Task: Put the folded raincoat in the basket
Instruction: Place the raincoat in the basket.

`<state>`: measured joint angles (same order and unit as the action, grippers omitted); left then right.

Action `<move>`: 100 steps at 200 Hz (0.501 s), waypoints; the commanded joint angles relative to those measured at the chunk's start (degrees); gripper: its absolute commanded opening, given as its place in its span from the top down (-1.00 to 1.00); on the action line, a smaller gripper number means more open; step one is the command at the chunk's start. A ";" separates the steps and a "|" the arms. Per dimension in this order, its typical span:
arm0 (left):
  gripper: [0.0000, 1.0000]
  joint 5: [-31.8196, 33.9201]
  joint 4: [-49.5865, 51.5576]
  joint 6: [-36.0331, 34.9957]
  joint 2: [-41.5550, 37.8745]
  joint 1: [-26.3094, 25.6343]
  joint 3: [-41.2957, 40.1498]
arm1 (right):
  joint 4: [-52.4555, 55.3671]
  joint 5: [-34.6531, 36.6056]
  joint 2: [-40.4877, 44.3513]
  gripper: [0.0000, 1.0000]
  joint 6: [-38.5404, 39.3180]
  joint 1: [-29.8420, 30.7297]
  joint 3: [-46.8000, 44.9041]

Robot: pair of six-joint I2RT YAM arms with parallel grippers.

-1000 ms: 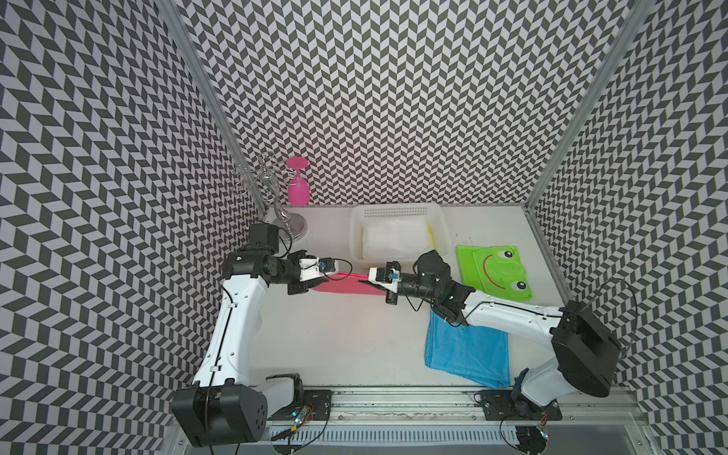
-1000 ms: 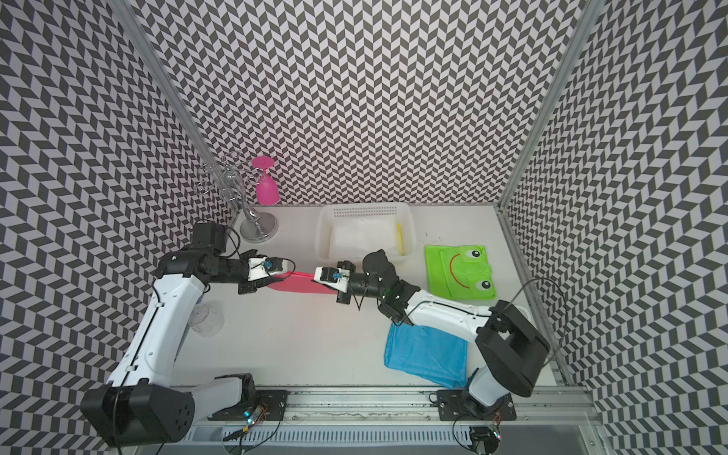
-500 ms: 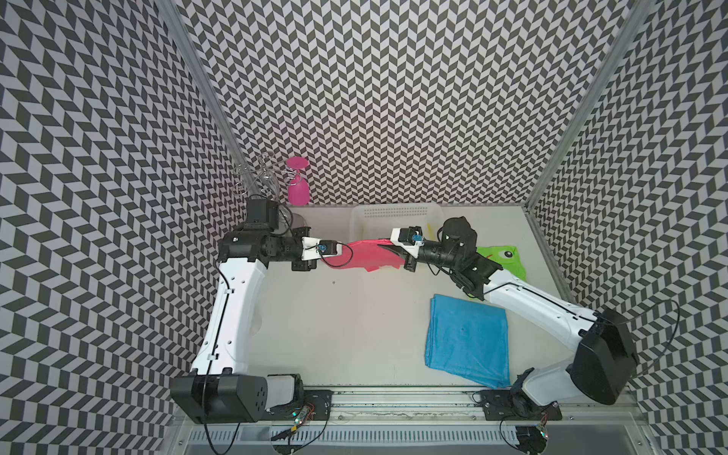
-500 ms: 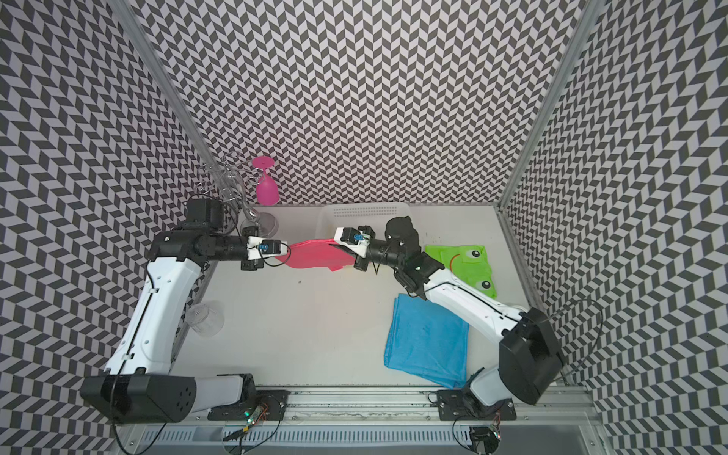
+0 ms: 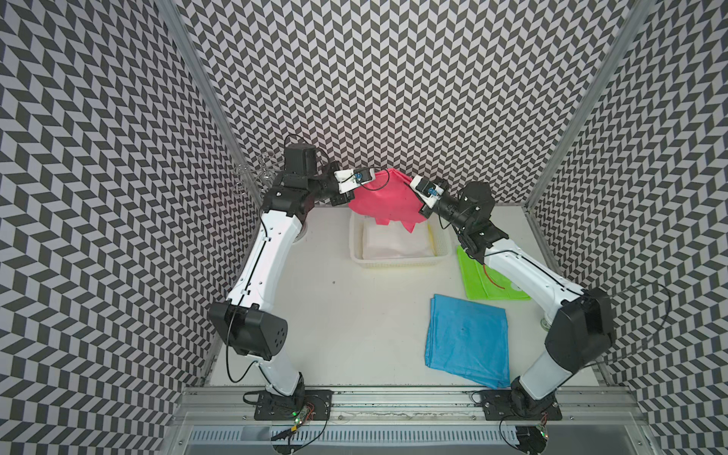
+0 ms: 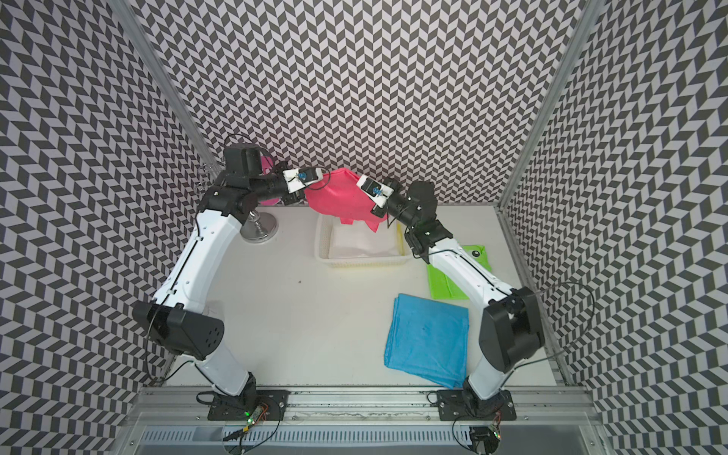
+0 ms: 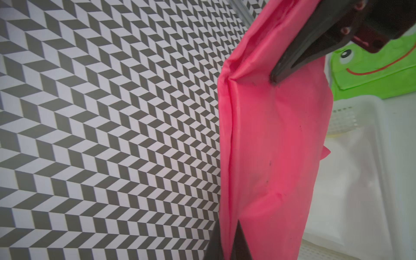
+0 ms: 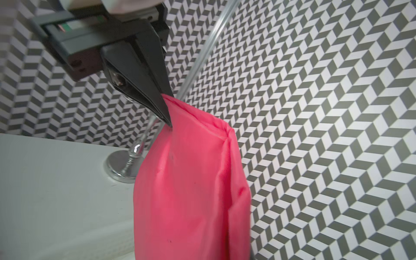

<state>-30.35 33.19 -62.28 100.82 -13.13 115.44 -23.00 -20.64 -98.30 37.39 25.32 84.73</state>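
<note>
While the pink raincoat point(image 5: 384, 199) hangs above the basket point(image 5: 398, 263), hiding its far rim from us, we see the left end effector point(image 8: 168, 120) and right end effector point(image 7: 273, 79) each clamped on the raincoat's upper edge.

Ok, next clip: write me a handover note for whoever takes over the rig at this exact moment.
Left gripper: shut on one upper corner of the pink raincoat.
Right gripper: shut on the opposite upper corner.
The pink raincoat hangs in the air between them, apparently over the far end of the white basket, not yet in it.
The basket already holds a white folded item. A blue folded piece and a green frog piece lie on the table near the right arm.
Done: pick-up and lift.
Left: lower the pink raincoat into the basket, open both grippers, withdraw.
</note>
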 commanded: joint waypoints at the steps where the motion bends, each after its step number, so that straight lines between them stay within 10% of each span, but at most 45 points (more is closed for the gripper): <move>1: 1.00 8.18 -13.00 3.53 3.75 -1.58 2.65 | -7.20 5.74 -6.33 1.00 2.30 -2.47 4.06; 100: 1.00 19.47 -43.33 -2.75 20.08 -1.69 1.11 | -33.70 -5.07 -35.30 1.00 0.29 -11.91 25.19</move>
<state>-16.67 2.87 -63.86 119.74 -16.32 116.16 -46.28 -25.80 -129.82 37.91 15.75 106.28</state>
